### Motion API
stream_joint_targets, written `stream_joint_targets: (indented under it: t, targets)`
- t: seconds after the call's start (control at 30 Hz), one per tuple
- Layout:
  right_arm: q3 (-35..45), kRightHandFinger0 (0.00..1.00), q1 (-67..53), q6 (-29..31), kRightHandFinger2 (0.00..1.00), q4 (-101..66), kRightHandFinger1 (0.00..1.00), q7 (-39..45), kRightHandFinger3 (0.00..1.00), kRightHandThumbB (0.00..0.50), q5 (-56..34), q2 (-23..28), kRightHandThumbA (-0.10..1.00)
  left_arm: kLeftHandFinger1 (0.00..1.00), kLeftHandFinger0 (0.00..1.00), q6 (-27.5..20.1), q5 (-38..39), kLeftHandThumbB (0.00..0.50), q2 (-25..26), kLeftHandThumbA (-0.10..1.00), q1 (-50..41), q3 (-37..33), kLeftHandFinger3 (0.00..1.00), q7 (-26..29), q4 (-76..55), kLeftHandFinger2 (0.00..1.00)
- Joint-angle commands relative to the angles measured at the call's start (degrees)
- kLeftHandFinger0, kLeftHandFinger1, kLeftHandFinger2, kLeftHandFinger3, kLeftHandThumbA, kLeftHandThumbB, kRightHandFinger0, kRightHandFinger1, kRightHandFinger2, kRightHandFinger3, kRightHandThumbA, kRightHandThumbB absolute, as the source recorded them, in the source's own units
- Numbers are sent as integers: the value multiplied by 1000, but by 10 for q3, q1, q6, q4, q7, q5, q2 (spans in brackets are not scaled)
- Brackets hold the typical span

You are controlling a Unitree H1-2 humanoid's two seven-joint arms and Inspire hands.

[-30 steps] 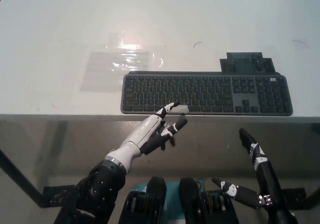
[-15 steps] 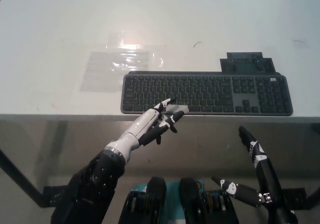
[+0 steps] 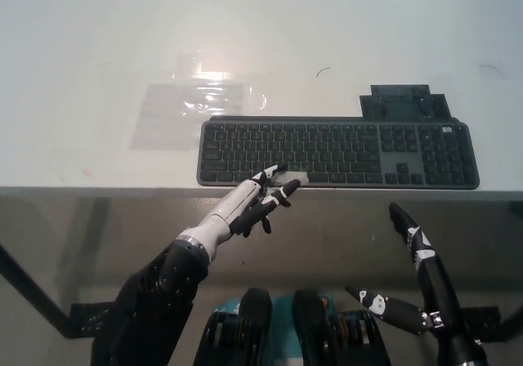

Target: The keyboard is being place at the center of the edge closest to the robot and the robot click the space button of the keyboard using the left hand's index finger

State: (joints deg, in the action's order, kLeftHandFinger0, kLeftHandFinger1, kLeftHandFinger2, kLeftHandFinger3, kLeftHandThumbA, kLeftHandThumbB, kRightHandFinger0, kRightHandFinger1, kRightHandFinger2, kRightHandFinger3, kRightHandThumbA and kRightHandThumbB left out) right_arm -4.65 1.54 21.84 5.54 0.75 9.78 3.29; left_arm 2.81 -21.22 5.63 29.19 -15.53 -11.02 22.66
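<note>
A dark grey keyboard [image 3: 338, 153] lies along the near edge of the white table [image 3: 98, 72], a little right of centre. My white left hand [image 3: 253, 201] reaches up from below the table edge, one finger stretched out with its tip over the keyboard's bottom row near the space bar [image 3: 296, 177]; the other fingers are curled under. I cannot tell whether the tip touches the key. My black right hand [image 3: 415, 247] rests low at the right, below the table edge, fingers spread and holding nothing.
A small dark flat device [image 3: 404, 104] sits just behind the keyboard's right half. A clear plastic sheet [image 3: 196, 104] lies on the table behind the keyboard's left end. Table frame legs [image 3: 33, 301] show below at the left.
My left hand has moved down toward the keyboard, its extended finger now over the bottom row of keys. The right hand has barely shifted.
</note>
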Motion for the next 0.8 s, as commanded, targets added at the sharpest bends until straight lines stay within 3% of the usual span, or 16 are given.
stream_joint_targets:
  t: [0.0, 0.07, 0.17, 0.3, 0.37, 0.4, 0.43, 0.47, 0.53, 0.57, 0.6, 0.63, 0.67, 0.7, 0.73, 0.77]
  targets:
    - [0, 1000, 15, 3, 1000, -22, 1000, -2, 1000, 417, 8, 4, 1000, 347, 28, -32, -3, 345, -9, 1000, 15, -2, 1000, 26, 1, 639]
    - [0, 1000, 15, 1, 1000, -22, 1000, 0, 1000, 421, 7, 5, 1000, 329, 7, -34, -4, 344, -13, 1000, 4, -7, 1000, 26, -3, 615]
    - [1, 1000, 19, 3, 1000, -20, 1000, -1, 1000, 424, 4, 7, 1000, 349, 80, -49, -13, 341, -16, 1000, -10, -17, 1000, 35, -2, 598]
    - [2, 1000, 24, 4, 1000, -16, 1000, -3, 1000, 432, 5, 8, 1000, 324, 58, -57, -20, 357, -19, 1000, -24, -24, 1000, 45, 0, 542]
    - [1, 1000, 24, 3, 1000, -15, 1000, -2, 1000, 436, 2, 9, 1000, 300, 40, -65, -24, 327, -19, 1000, -37, -31, 1000, 49, 4, 519]
    - [1, 1000, 25, 4, 1000, -14, 1000, -1, 1000, 435, 1, 9, 1000, 359, 159, -70, -28, 322, -17, 1000, -42, -36, 1000, 52, 6, 576]
    - [1, 1000, 25, 3, 1000, -14, 1000, -1, 1000, 436, 0, 8, 1000, 335, 252, -76, -31, 322, -15, 1000, -45, -39, 1000, 54, 8, 534]
    - [0, 1000, 26, 3, 1000, -14, 1000, 0, 1000, 437, -1, 8, 1000, 292, 203, -79, -30, 322, -14, 1000, -45, -40, 1000, 56, 12, 497]
    - [0, 1000, 27, 4, 1000, -13, 1000, -1, 1000, 432, -1, 8, 1000, 319, 227, -90, -28, 294, -12, 1000, -49, -42, 1000, 57, 25, 493]
    - [0, 1000, 27, 4, 1000, -13, 1000, 1, 1000, 429, -3, 9, 1000, 840, 646, -91, -32, 299, -12, 1000, -53, -46, 1000, 59, 40, 976]
    - [0, 1000, 29, 2, 1000, -13, 1000, 3, 1000, 433, -6, 9, 1000, 971, 793, -83, -31, 303, -11, 1000, -52, -48, 1000, 54, 46, 1000]
    - [0, 1000, 30, -1, 1000, -13, 1000, 3, 1000, 441, -7, 8, 1000, 1000, 963, -84, -30, 295, -9, 1000, -51, -49, 1000, 51, 52, 1000]
    - [-1, 1000, 31, -2, 1000, -13, 1000, 3, 1000, 443, -6, 7, 1000, 1000, 977, -88, -29, 255, -7, 1000, -51, -51, 1000, 50, 60, 1000]
    - [-1, 1000, 32, 5, 1000, -10, 1000, 3, 1000, 434, -8, 7, 1000, 1000, 914, -100, -30, 287, -7, 1000, -49, -50, 1000, 58, 75, 1000]
    - [-2, 1000, 31, 3, 1000, -11, 1000, 4, 1000, 436, -8, 8, 1000, 1000, 1000, -105, -27, 288, -7, 1000, -45, -48, 1000, 62, 91, 1000]
    - [-2, 1000, 32, 1, 1000, -11, 1000, 5, 1000, 437, -7, 8, 1000, 991, 1000, -99, -25, 300, -8, 1000, -40, -44, 1000, 63, 104, 972]
